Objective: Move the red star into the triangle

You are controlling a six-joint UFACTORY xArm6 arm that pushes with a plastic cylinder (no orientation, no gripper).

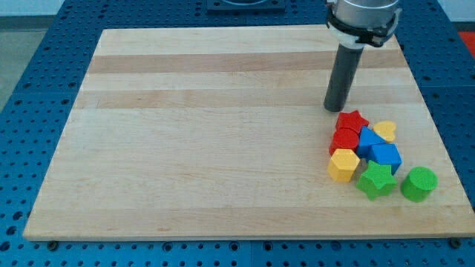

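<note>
The red star [352, 120] lies at the top of a tight cluster of blocks at the view's lower right. My tip [332, 108] rests on the board just above and left of the star, a small gap away. Touching the star from below is a red block [344, 139] of unclear shape. To the star's right are a blue triangle-like block [369, 139] and a yellow heart [384, 130]. A blue block [386, 156], a yellow hexagon-like block [343, 164], a green star [376, 180] and a green cylinder [419, 183] complete the cluster.
The wooden board [223, 133] sits on a blue perforated table [30, 89]. The cluster lies near the board's right edge and bottom edge. The arm's grey and white body [364, 16] hangs over the board's top right.
</note>
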